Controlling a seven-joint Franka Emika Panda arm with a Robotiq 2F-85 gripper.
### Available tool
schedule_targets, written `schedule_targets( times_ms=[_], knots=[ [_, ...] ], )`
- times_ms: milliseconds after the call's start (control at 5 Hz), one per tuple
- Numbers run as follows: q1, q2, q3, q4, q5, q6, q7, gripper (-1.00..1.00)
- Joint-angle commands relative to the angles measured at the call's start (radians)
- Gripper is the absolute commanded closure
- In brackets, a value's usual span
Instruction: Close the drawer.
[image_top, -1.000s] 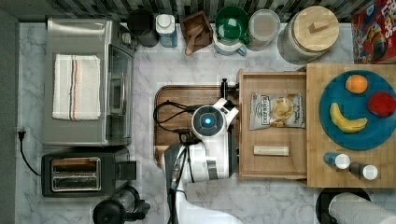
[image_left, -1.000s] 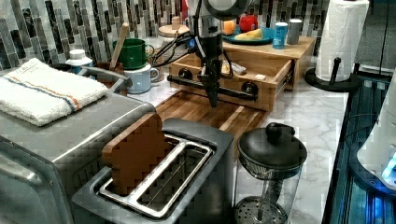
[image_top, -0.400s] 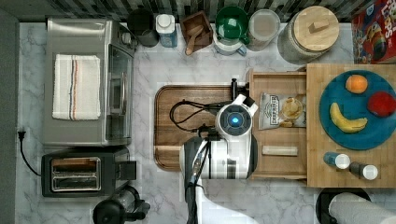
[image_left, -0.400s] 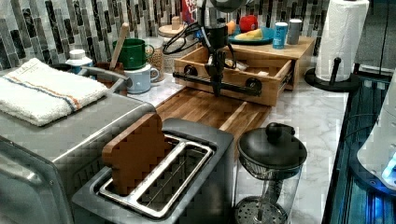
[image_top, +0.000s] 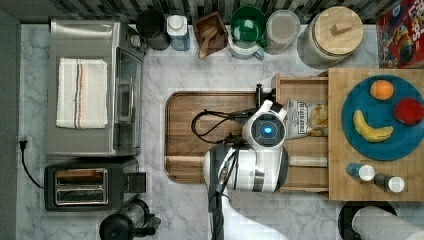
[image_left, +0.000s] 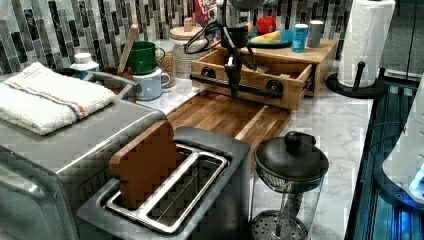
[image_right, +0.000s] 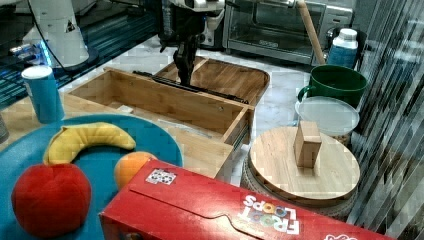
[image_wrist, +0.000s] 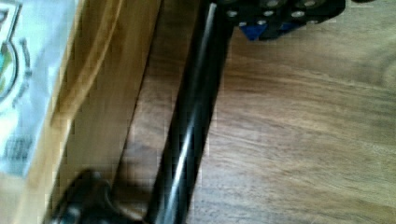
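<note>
The jaws are closed. The gripper (image_left: 233, 85) hangs at the black bar handle (image_left: 242, 86) of the drawer (image_right: 165, 102), which stands part open over the far edge of the cutting board (image_left: 227, 112). A snack bag (image_top: 306, 118) lies inside.

Arm (image_top: 250, 167): white shell w/ dark grey joint bands, rounded segments. Round cap on top w/ glowing blue light (image_top: 266, 130) in a black ring. Black cable (image_top: 210, 122) loops off the side; thinner wires run down along the lower link. Gripper (image_left: 233, 82): black, slim, narrow. Wrist view: black underside w/ small silver screws (image_wrist: 266, 4) and a blue part (image_wrist: 254, 30).
</note>
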Motion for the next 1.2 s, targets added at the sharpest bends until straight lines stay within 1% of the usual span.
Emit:
schedule_targets(
  times_ms=[200, 400, 600, 800, 1000, 1200],
  knots=[
    [-0.209, 0.128, -0.147, 0.243, 0.075, 0.081, -0.356, 1.00],
    [-0.242, 0.170, -0.179, 0.322, 0.108, 0.044, -0.454, 1.00],
    [-0.281, 0.203, -0.193, 0.380, 0.122, 0.021, -0.501, 1.00],
    [-0.302, 0.212, -0.205, 0.404, 0.129, 0.006, -0.494, 1.00],
    [-0.320, 0.210, -0.204, 0.396, 0.127, 0.019, -0.483, 1.00],
    [-0.320, 0.210, -0.204, 0.396, 0.127, 0.019, -0.482, 1.00]
  ],
)
